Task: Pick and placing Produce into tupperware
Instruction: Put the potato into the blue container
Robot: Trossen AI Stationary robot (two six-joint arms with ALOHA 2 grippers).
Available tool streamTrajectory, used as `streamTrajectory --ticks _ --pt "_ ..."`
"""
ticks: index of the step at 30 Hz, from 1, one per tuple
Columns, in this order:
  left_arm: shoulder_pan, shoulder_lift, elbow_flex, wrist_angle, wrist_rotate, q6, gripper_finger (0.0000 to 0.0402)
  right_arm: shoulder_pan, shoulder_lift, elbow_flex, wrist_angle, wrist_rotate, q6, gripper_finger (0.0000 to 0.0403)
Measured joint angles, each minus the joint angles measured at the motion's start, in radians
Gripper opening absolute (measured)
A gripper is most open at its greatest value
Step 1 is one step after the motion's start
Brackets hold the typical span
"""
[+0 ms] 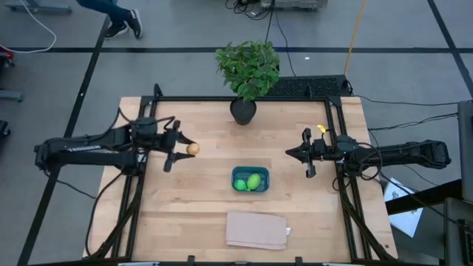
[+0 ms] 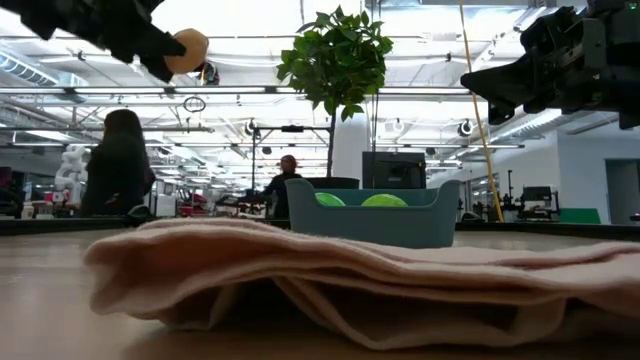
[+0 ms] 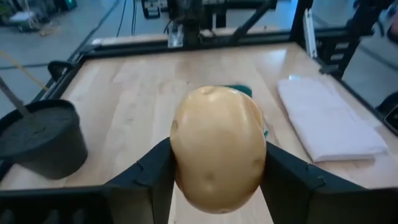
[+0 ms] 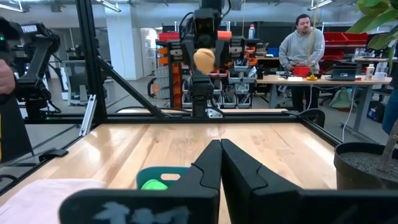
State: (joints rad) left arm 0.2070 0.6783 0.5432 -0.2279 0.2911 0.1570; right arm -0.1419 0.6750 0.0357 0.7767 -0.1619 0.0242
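Between left pincer (image 3: 217,180) fingers, potato (image 3: 217,149) (raised)

- Even, bright overhead light falls on the table (image 1: 199,199); shadows are soft and short beside the plant pot (image 1: 243,111).
- Ceiling lights (image 2: 250,20) glare white behind the plant.
- The cloth (image 2: 380,285) nearest the low camera is blurred.
- The potato (image 3: 217,155) looms soft-focused.

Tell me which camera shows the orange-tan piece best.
The left wrist view: the orange-tan piece fills the picture, clamped between the left hand's fingers. The high view shows it as a small dot left of the tupperware. The low view catches it raised at the top edge. The right wrist view shows it far off.
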Motion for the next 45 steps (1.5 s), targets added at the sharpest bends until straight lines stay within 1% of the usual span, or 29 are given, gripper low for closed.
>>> streamTrajectory --ticks 5,11,15,21,28,33,38,45 --pt "0.0 -0.026 -0.124 0.201 0.027 -0.029 0.0199 0.0 0.0 0.0 -0.001 0.0 -0.001 0.0" --pt "0.0 -0.025 -0.214 0.359 0.055 -0.062 0.0185 0.0 0.0 0.0 -0.001 0.0 0.001 0.0" --pt "0.0 -0.025 -0.223 0.373 0.087 -0.078 0.0183 0.0 0.0 0.0 -0.001 0.0 0.001 0.0" --pt "0.0 -0.027 -0.223 0.391 0.163 -0.027 0.0195 0.0 0.0 0.0 -0.002 0.0 0.008 0.0" --pt "0.0 -0.027 -0.223 0.388 0.164 0.002 0.0187 0.0 0.0 0.0 -0.002 0.0 0.009 0.0" --pt "0.0 -0.024 -0.223 0.387 0.136 -0.031 0.019 0.0 0.0 0.0 -0.002 0.0 0.009 0.0" --pt "-0.001 -0.024 -0.223 0.388 0.131 -0.063 0.0196 0.0 0.0 0.0 -0.003 0.0 0.009 0.0" --pt "-0.001 -0.024 -0.223 0.388 0.13 -0.067 0.0185 0.0 0.0 0.0 -0.003 0.0 0.009 0.0"
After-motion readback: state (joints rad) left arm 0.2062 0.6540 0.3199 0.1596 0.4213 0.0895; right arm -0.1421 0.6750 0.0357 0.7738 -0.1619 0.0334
